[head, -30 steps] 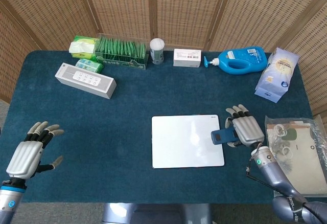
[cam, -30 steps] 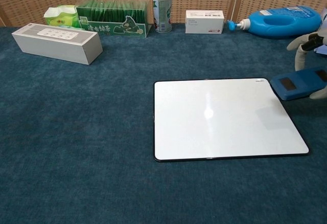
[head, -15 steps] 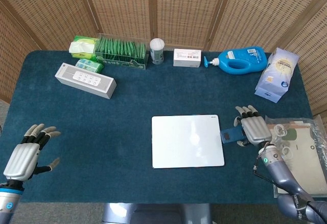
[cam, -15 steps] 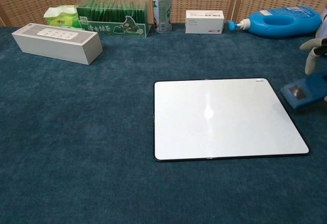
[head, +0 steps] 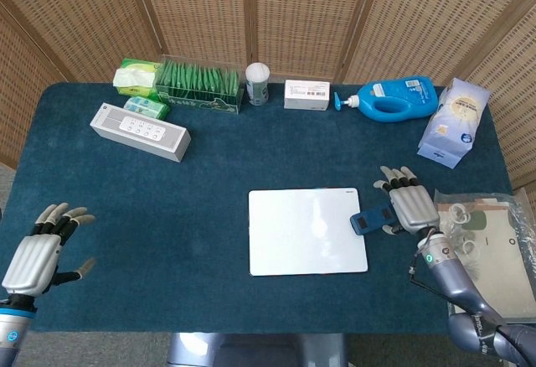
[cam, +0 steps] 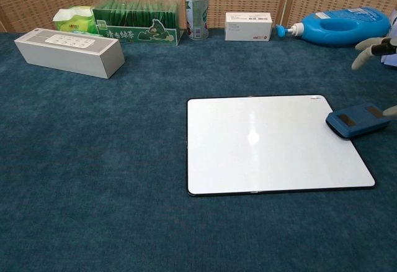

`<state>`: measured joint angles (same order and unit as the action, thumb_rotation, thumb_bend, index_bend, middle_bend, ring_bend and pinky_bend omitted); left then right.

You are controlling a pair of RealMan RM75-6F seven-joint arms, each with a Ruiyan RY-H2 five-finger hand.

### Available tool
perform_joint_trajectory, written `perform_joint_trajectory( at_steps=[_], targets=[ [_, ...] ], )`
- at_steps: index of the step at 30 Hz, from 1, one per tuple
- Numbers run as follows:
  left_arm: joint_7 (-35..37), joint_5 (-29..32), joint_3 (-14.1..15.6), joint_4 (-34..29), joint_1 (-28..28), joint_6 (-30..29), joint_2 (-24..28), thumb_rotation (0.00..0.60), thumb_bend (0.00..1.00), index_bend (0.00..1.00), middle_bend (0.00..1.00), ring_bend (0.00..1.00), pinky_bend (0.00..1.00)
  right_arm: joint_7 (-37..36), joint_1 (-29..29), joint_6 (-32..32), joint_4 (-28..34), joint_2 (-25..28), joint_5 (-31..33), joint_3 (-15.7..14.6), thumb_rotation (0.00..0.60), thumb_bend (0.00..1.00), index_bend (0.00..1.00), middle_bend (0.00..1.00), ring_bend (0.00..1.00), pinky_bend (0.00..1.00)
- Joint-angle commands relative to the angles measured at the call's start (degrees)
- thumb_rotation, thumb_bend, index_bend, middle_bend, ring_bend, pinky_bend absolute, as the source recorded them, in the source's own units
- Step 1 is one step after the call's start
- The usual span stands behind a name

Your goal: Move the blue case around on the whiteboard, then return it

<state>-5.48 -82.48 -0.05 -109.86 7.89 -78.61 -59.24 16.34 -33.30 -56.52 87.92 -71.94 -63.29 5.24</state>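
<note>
On the blue-carpeted table (head: 209, 183), a whiteboard (head: 306, 231) lies flat.

Bright even light, sharp focus, soft glare on whiteboard (cam: 273, 141), faint shadows

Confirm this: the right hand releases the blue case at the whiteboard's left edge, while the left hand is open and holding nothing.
Not quite. The right hand releases the blue case at the whiteboard's right edge, not its left, as the head view shows. The left hand is open and holding nothing.

My blue case (cam: 358, 120) (flat, dark patches on top) overlaps the white whiteboard (cam: 273, 145) at its 3 o'clock edge.
</note>
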Motion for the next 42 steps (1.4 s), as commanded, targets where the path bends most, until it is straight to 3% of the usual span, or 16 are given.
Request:
perform_joint_trajectory(
  at_steps=[1,7,13,21,34,42],
  targets=[
    [0.62,0.18,-0.26,0.14,-0.04,-0.17,0.4,0.6,0.33,0.23,0.2,0.07,0.0,-0.79,0.67,-1.9,1.73,0.81,-1.02,0.75,0.6,0.0,0.21,0.03,0.0,0.0],
    [1.79,0.35,-0.16,0.37,-0.62,-0.68,0.98,0.6,0.33,0.23,0.2,0.07,0.0,-5.04,3.2,-7.2,4.8,2.09,-3.75,2.24,0.6,0.02,0.21,0.03,0.0,0.0],
    [3.6,-0.53,0.2,1.46,-1.62,-1.95,1.24,0.6,0.33,0.23,0.2,0.07,0.0,-8.34,7.56,-14.46,5.96,3.22,-8.45,1.61,0.6,0.04,0.24,0.03,0.0,0.0],
    [8.22,-1.39,0.31,4.07,-3.0,-3.73,0.66,0.6,0.33,0.23,0.2,0.07,0.0,-7.84,14.59,-23.46,8.25,5.14,-12.67,-1.16,0.6,0.04,0.27,0.06,0.0,0.0],
    [12.29,-1.79,0.73,8.97,-5.57,-6.62,-0.93,0.6,0.33,0.26,0.2,0.07,0.0,-7.31,25.54,-32.2,9.09,8.86,-14.09,-6.03,0.6,0.04,0.3,0.06,0.0,0.0],
    [12.93,-3.21,1.17,10.16,-6.57,-7.98,-1.95,0.6,0.33,0.28,0.21,0.07,0.0,-8.26,29.12,-34.81,7.47,7.98,-14.97,-6.55,0.6,0.04,0.31,0.06,0.0,0.0]
  ],
)
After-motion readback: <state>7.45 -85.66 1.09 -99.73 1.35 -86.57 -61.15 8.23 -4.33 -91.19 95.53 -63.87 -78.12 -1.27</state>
